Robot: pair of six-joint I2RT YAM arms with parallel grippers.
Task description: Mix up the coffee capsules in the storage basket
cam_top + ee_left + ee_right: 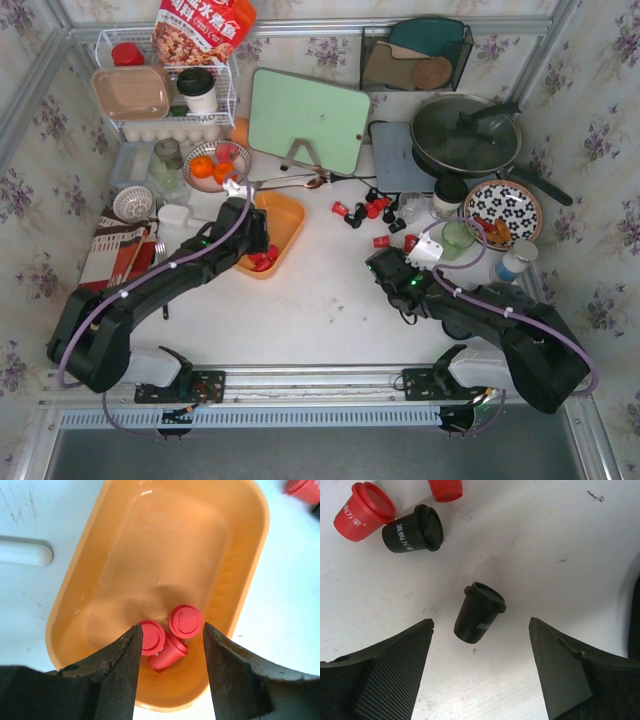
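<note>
The orange storage basket [283, 222] lies left of centre; in the left wrist view [165, 545] it holds three red capsules [172, 637] at its near end. My left gripper [254, 243] [171, 626] is open and empty, just above those capsules. Several red and black capsules [368, 209] lie loose on the table to the right of the basket. My right gripper [380, 263] [481, 621] is open and low over the table. A black capsule [479, 612] stands upright just ahead of the fingertips, untouched. Another black capsule [413, 529] and a red one [363, 511] lie farther off.
A green cutting board [308, 120] stands behind the basket. A bowl of oranges [213, 165] and a white wire rack [165, 90] are at the back left. A pan [465, 135], a flowered plate [503, 212], a green cup [458, 237] and a glass [412, 208] are at the right.
</note>
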